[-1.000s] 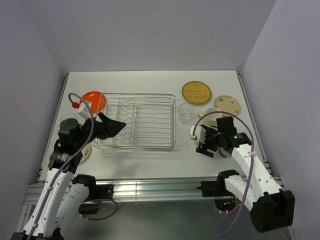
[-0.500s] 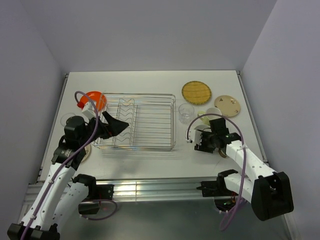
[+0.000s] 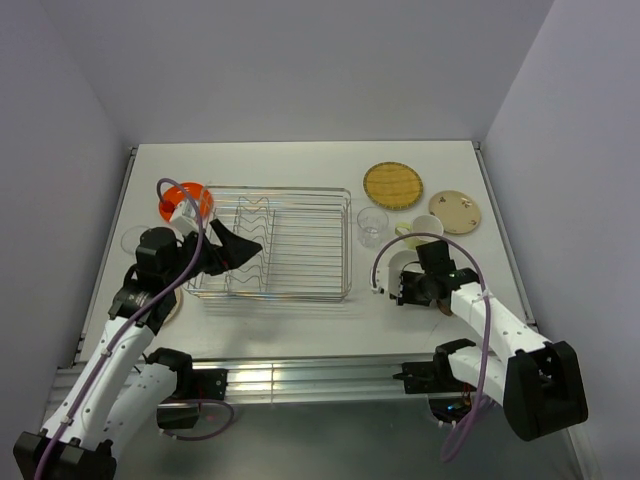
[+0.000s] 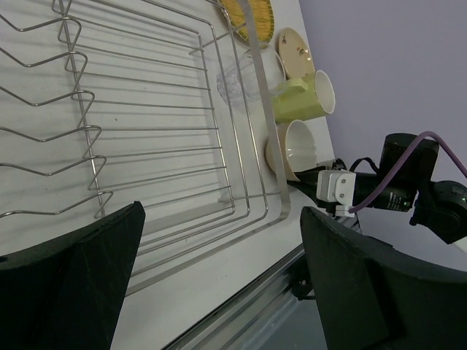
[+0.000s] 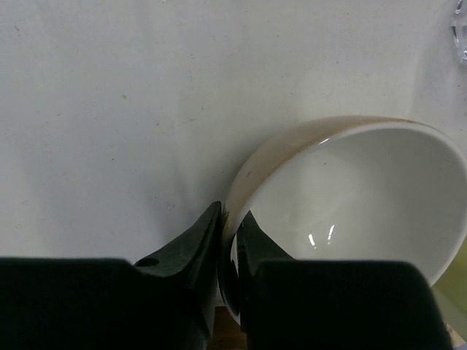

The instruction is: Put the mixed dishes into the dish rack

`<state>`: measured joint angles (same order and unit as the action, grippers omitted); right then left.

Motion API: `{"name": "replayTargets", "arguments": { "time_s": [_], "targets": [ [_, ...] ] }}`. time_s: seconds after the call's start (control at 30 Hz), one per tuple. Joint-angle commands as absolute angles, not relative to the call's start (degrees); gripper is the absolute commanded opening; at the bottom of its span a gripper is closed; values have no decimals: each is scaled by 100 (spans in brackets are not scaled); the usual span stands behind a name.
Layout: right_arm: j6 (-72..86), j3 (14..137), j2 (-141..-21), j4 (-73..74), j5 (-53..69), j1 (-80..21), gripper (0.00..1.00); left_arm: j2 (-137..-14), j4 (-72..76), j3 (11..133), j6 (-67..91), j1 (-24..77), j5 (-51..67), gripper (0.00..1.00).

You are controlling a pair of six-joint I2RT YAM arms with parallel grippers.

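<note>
My right gripper (image 5: 230,226) is shut on the near rim of the beige bowl (image 5: 350,189), one finger inside and one outside. The bowl (image 4: 292,149) stands upright on the table, just right of the dish rack (image 3: 350,240), a silver wire basket with nothing in it. Behind the bowl stand a pale green mug (image 3: 425,228) and a clear plastic cup (image 3: 372,225). Further back lie a yellow woven plate (image 3: 393,184) and a tan plate (image 3: 456,210). An orange plate (image 3: 185,200) sits by the rack's far left corner. My left gripper (image 3: 235,245) hangs open and holds nothing over the rack's left part.
A cream plate (image 3: 172,305) lies partly under my left arm near the table's front left. A clear drinking glass (image 3: 135,240) sits at the left edge. Grey walls close the table on three sides.
My right gripper's jaws have shut on the bowl's rim after the arm moved down to it. My left arm has shifted slightly back and right, jaws still wide.
</note>
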<state>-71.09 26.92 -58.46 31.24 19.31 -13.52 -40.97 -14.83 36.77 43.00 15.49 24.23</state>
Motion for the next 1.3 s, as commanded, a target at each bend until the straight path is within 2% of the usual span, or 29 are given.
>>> {"name": "replayTargets", "arguments": {
  "time_s": [0.0,0.33,0.87,1.03,1.27],
  "targets": [
    [-7172,2698,-5634,3242,2100,-1389,16,-4034,-1248,3902,4412,1600,2329,95],
    [-6409,2953,-4818,3656,2574,-1327,4,-3815,-1169,3788,4658,1652,2320,95],
    [-5572,4016,-3543,4166,3296,-1257,0,-3964,-704,3929,5097,1986,2400,94],
    [-5528,4297,-3296,4166,3453,-1266,0,-4183,-273,3885,5492,2416,2303,94],
    [-5581,4368,-3006,3859,3997,-1257,0,-5026,491,4218,5827,3699,1592,95]
  ]
}}
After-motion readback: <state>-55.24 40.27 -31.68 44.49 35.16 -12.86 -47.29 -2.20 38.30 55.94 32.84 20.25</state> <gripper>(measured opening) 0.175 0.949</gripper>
